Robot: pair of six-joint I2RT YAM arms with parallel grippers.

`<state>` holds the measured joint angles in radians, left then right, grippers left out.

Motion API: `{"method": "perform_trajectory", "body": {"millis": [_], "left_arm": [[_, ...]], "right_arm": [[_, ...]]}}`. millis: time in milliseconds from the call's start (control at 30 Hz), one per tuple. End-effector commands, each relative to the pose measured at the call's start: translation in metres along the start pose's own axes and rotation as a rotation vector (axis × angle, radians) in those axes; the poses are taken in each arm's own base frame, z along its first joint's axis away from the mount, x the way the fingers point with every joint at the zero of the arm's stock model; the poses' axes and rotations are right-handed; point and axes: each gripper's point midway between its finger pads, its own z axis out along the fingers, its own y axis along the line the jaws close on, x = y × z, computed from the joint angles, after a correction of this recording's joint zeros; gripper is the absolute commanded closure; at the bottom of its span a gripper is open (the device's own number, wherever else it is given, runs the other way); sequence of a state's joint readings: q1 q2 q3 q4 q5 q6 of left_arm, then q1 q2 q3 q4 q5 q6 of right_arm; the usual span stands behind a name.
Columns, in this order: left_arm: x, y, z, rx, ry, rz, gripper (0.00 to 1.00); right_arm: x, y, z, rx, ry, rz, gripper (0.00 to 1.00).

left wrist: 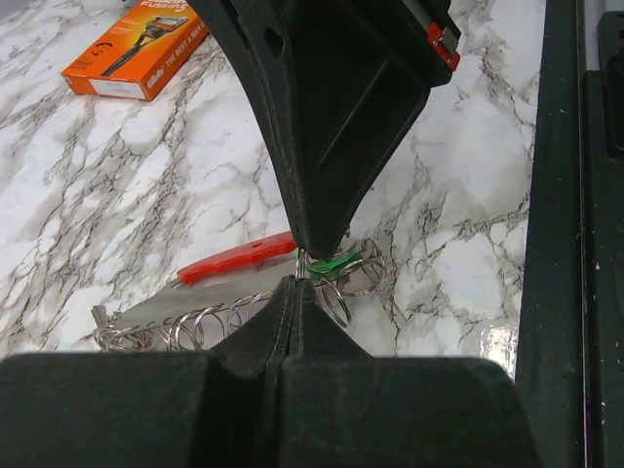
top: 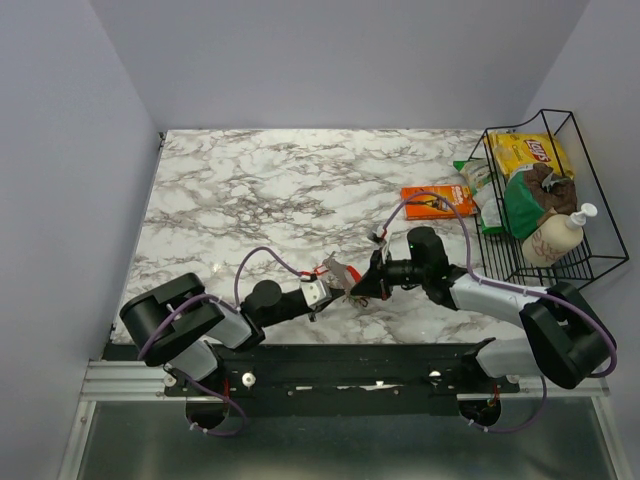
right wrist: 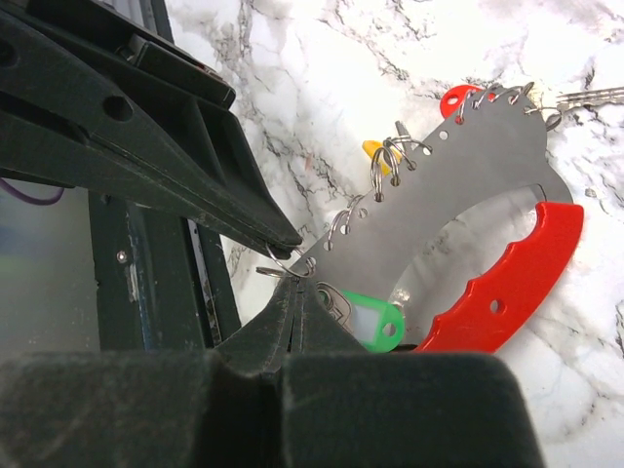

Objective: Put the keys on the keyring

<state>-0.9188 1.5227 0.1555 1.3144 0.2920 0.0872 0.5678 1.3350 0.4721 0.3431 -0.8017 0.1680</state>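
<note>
Marble-look worktop (top: 250,190) under both arms, and I've got the two tips nose to nose near the front edge, about the middle. My left gripper (left wrist: 295,292) has its fingers pressed flat together, no gap at all. The right gripper (right wrist: 294,291) is just the same, squeezed tight. Right where the two tips meet sits the keyring (right wrist: 277,267), a thin wire loop touching both of them, but whether either one really has it nipped I cannot tell from here. Just behind that loop lies a curved steel plate (right wrist: 468,185) with a red handle (right wrist: 512,283) along its inner side. A row of spare split rings (right wrist: 387,161) is threaded through holes in its outer edge. The green key (right wrist: 378,324) lies beside the right gripper's tip, tucked against the plate's lower end, just beside the red handle. The yellow key (right wrist: 374,150) peeks out from behind the plate's edge, mostly hidden. The red key (right wrist: 454,97) shows only its head at the far end of the plate. Farther back on the right an orange packet (top: 437,200) lies flat, well apart from the action. A black wire basket (top: 604,215) at the right edge holds snack bags and a pump bottle (top: 560,235).
</note>
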Motion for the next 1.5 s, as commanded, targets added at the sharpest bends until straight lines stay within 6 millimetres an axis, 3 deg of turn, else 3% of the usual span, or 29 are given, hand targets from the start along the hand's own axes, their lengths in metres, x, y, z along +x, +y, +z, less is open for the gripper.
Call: {"method": "perform_trajectory", "body": {"millis": [0, 333, 800, 967, 1467], "left_arm": [[-0.096, 0.01, -0.005, -0.054, -0.368, 0.101, 1.0], [-0.095, 0.007, -0.012, -0.053, -0.367, 0.097, 1.0], [-0.096, 0.012, -0.005, -0.082, -0.369, 0.013, 1.0], [-0.101, 0.008, 0.0, -0.07, -0.385, -0.031, 1.0], [-0.099, 0.001, -0.013, -0.057, -0.386, -0.092, 1.0]], "right_arm": [[0.002, -0.007, 0.0, 0.033, -0.011, 0.007, 0.99], [0.002, -0.005, 0.001, 0.019, -0.028, 0.01, 0.99], [-0.014, 0.026, -0.007, -0.114, -0.108, -0.062, 0.99], [-0.01, 0.021, -0.005, -0.098, -0.111, -0.054, 0.99], [-0.015, 0.012, -0.006, -0.038, -0.141, -0.075, 0.99]]}}
